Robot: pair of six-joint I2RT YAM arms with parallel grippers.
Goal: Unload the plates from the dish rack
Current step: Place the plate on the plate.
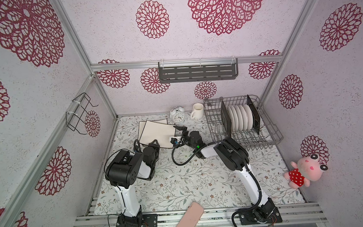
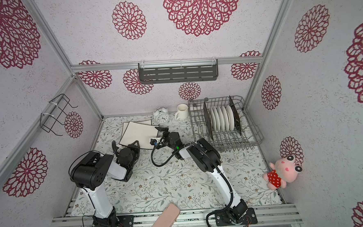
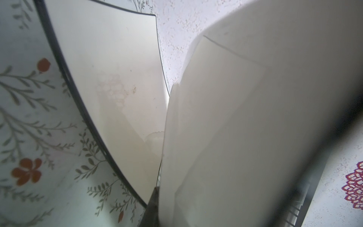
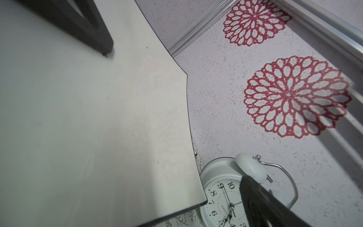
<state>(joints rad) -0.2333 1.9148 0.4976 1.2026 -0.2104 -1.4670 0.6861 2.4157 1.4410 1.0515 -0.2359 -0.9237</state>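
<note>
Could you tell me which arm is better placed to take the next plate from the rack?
Right: right gripper is open, nearer the dish rack; left gripper is shut on the square plate.

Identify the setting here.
Probably a mock-kitchen robot test cell: a dish rack of plates with a mug beside it, boxed in by an aluminium frame and wallpapered walls.

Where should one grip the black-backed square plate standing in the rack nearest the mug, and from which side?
Probably its top edge, coming down from above. The square plate stands upright on edge in the dish rack, with round plates packed close on one side, so only the upper rim looks free for the jaws.
</note>
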